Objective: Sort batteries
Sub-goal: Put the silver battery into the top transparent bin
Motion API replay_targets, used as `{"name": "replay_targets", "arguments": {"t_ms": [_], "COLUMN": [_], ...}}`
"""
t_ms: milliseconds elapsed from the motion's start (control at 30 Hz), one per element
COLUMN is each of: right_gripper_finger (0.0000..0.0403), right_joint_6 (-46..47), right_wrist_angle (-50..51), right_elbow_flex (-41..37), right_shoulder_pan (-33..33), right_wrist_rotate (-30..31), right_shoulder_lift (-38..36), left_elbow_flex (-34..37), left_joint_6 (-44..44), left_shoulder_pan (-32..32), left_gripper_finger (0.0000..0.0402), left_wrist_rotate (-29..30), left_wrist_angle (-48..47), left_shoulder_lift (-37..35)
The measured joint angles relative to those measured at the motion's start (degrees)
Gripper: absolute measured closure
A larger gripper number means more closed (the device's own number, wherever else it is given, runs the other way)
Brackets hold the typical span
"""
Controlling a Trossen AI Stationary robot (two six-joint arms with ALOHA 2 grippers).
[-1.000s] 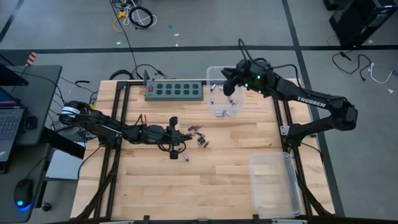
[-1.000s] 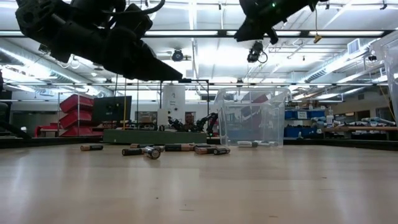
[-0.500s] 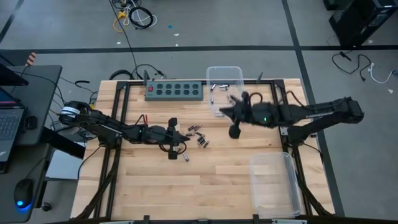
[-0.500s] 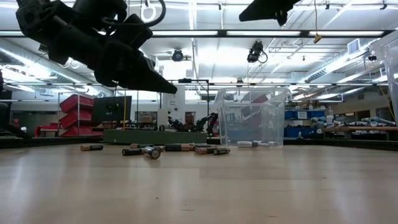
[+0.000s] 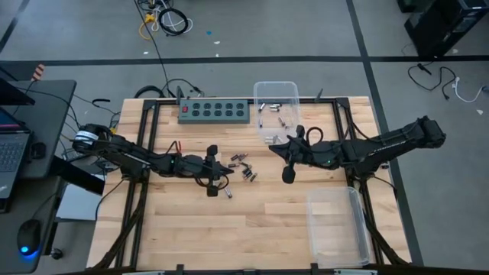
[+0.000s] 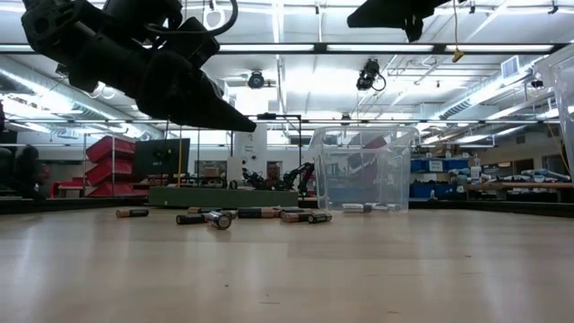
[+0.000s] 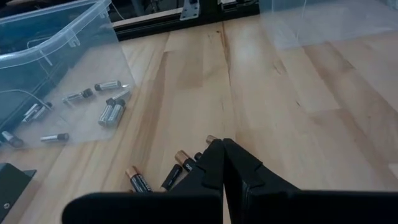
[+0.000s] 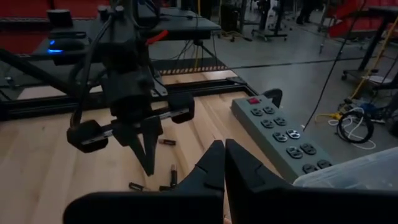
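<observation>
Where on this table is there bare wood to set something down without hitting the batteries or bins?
The near half of the table is bare, bordered by the loose batteries and the near clear bin. It is crowded around the left gripper, the right gripper, the far clear bin and the green power strip.

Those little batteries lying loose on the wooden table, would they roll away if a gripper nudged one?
Probably yes. The batteries are small smooth cylinders lying on their sides on a flat wooden table, so a sideways nudge would likely roll one. They look stiff and metal-cased, so squeezing should not bend them, though the smooth casing might slip between the fingers.
</observation>
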State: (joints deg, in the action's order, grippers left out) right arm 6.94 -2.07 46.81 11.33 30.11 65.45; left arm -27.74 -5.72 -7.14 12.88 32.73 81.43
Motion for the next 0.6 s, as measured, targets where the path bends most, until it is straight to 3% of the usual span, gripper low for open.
{"name": "replay_targets", "arguments": {"t_ms": [400,600], "right_gripper_finger": [0.0402,0.0403], "right_joint_6": [2.4,5.5], "right_wrist_angle": [0.4,2.7], "right_elbow_flex": [0.0,0.0], "right_shoulder_pan": [0.1,0.6], "right_wrist_rotate": [1.5,1.4], "right_shoulder_lift": [0.0,0.0], "left_elbow_flex": [0.0,0.0], "left_joint_6": [0.1,5.9], "left_shoulder_pan": [0.0,-1.7], "left_gripper_finger": [0.0401,0.0401], "left_wrist_rotate": [0.0,-2.3], "left_wrist_angle": [-1.5,-4.9], "left_shoulder_lift": [0.0,-0.7]}}
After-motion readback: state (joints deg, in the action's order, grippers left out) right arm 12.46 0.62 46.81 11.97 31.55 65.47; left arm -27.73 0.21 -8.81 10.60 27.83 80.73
